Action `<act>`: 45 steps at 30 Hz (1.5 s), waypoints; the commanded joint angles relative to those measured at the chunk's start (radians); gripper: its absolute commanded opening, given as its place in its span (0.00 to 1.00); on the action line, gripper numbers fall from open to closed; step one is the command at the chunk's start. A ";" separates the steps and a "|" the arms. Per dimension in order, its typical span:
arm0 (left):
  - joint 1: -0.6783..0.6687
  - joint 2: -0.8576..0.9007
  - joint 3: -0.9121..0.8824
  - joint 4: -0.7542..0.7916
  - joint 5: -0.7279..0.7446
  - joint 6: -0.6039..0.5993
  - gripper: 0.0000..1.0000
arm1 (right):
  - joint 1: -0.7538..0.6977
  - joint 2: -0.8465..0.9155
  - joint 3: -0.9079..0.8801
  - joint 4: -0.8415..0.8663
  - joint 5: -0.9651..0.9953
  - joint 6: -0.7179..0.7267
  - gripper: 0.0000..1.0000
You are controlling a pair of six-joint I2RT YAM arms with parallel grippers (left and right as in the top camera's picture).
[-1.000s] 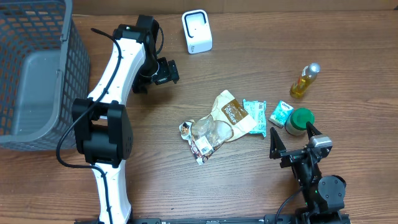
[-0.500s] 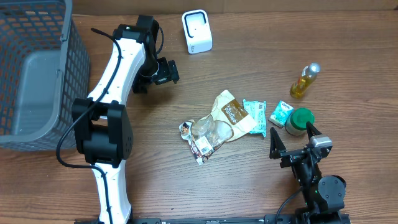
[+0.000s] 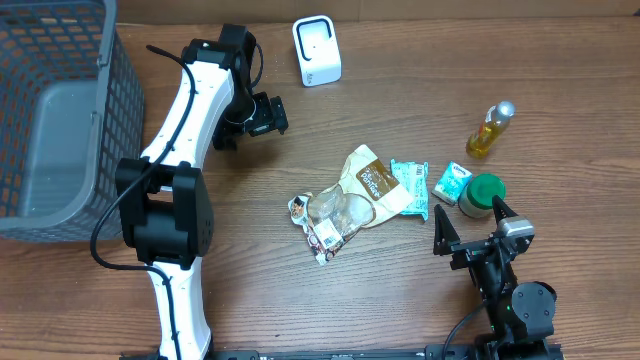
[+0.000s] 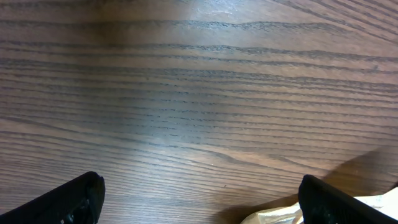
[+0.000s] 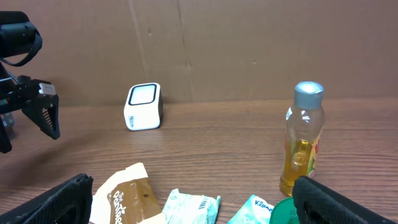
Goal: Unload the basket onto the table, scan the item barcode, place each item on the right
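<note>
Two wide, empty grippers: your left gripper (image 3: 263,117) hangs between the basket (image 3: 118,92) and the scanner (image 3: 317,50), your right gripper (image 3: 470,228) just short of the green-lidded jar (image 3: 486,190).

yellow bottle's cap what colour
The cap is blue, clearest in the right wrist view.

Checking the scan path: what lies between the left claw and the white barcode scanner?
Nothing: the overhead view shows only bare table between the open left claw and the barcode scanner.
</note>
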 commanded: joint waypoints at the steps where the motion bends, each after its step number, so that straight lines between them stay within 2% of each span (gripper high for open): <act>1: -0.008 -0.021 0.015 0.000 -0.010 0.015 1.00 | -0.006 -0.010 -0.011 0.006 0.008 -0.008 1.00; 24: -0.038 -0.036 0.015 0.000 -0.010 0.015 1.00 | -0.006 -0.010 -0.011 0.006 0.008 -0.008 1.00; 45: -0.034 -0.291 0.015 0.000 -0.010 0.015 1.00 | -0.006 -0.010 -0.011 0.006 0.008 -0.008 1.00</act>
